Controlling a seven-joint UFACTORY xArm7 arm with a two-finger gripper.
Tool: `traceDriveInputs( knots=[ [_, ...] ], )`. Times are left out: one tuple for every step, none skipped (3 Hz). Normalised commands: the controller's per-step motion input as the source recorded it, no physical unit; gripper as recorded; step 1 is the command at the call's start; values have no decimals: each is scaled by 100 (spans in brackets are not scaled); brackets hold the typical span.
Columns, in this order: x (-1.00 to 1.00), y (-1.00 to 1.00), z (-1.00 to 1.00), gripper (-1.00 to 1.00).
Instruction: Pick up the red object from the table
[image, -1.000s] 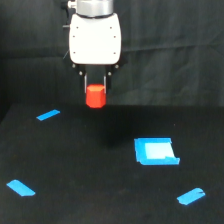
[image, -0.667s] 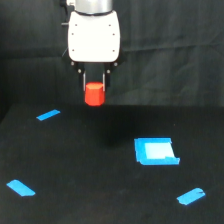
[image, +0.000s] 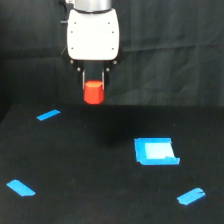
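The red block (image: 93, 93) hangs in the air, clamped between the two fingers (image: 83, 79) of our hand (image: 93, 82), well clear of the bench (image: 100, 190). The fingers grip its upper part, one on each side, and its lower half shows below their tips against the dark cloth (image: 175, 50) behind. It looks upright and square in the grip, with no tilt that we can make out.

Compared with a second ago, the block sits slightly higher in the view, and the white body of the arm (image: 93, 32) has gone up with it. The change over that second is small, so we judge the lift is slowing or near its top. The block has kept its place between the fingers while rising, which tells us the hold is firm.

For the task, this means the pick-up is as good as done: the block is off the bench and carried. What is left, in our judgement, is only to hold steady and not loosen the grip.

Below, the bench carries a flat pale square edged with blue tape toward the exterior view's right, and three blue tape strips: one (image: 48, 115) below and to the exterior view's left of the block, one (image: 21, 188) in the near left corner, one (image: 191, 196) near the right.
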Motion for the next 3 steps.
traceDriveInputs(
  knots=[
    [-3, 0, 6, -92],
    [-3, 0, 6, -91],
    [-3, 0, 6, -91]
  ],
)
